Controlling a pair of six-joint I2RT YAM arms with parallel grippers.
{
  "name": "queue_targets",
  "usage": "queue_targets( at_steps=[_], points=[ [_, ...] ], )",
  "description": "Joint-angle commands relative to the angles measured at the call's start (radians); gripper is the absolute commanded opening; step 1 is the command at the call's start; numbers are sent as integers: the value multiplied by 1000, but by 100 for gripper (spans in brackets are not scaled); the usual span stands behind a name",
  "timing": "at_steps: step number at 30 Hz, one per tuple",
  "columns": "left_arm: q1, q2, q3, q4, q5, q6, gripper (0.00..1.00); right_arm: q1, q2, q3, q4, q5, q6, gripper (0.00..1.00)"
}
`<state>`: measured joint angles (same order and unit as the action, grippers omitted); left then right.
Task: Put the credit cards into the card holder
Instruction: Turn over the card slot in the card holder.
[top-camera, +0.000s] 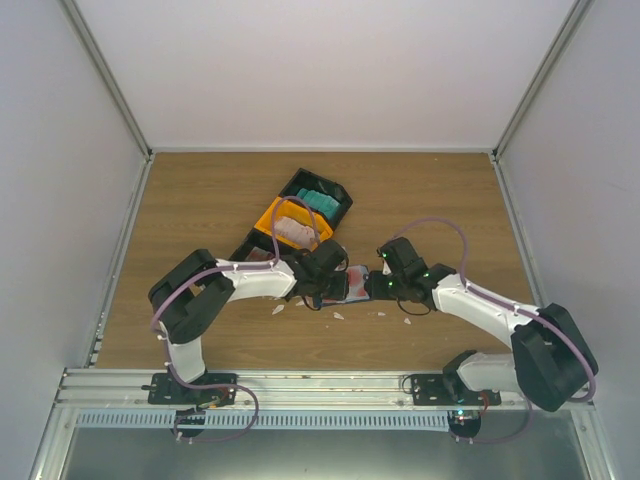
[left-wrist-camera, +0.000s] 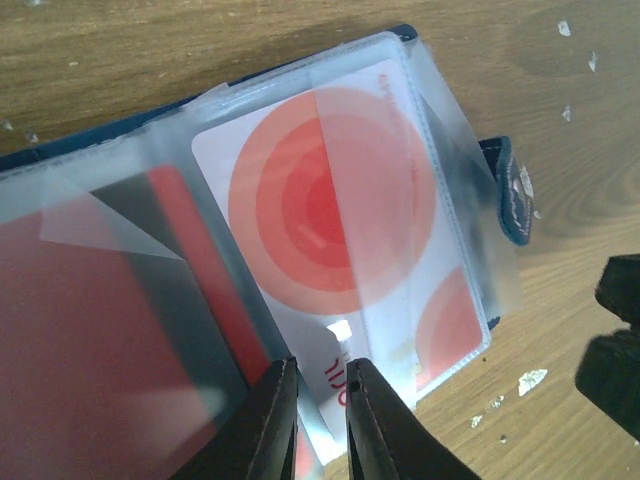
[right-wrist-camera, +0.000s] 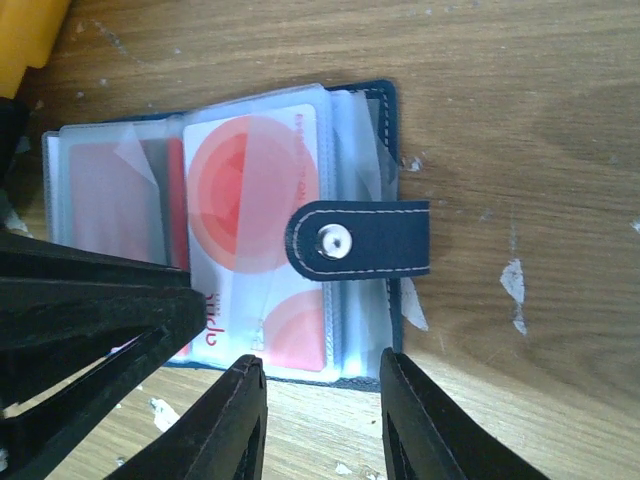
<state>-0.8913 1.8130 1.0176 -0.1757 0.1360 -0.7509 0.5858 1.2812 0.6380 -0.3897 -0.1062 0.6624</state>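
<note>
Left tool (left-wrist-camera: 322, 370) closes on thin glossy card (left-wrist-camera: 330, 200).

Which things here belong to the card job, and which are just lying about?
Job: card holder; red-circle card at its sleeves; teal cards in the black bin; pinkish cards in the orange bin.
Lying about: white scraps on the table.

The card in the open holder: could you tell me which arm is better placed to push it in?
Left, probably. The left jaws are closing on the card at its edge, so they can slide it in. The right jaws stand open at the holder, gripping nothing.
</note>
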Motion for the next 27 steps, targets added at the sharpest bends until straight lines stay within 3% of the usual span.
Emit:
queue_targets(
  at_steps=[1,7,13,21,27],
  points=[
    [-5,31,29,6,-36,18,17,-7,-19,3,43,-32,-2,34],
    [-5,54,31,-2,-42,21,12,-7,10,-19,89,-71,8,34],
    [-5,75,22,-22,-57,24,8,-9,51,-24,107,-71,17,28],
    [-5,95,9,-25,-56,26,8,-9,96,-16,116,-75,11,32],
    [-5,92,6,-23,-55,28,7,-9,107,-19,154,-122,3,26]
  ],
)
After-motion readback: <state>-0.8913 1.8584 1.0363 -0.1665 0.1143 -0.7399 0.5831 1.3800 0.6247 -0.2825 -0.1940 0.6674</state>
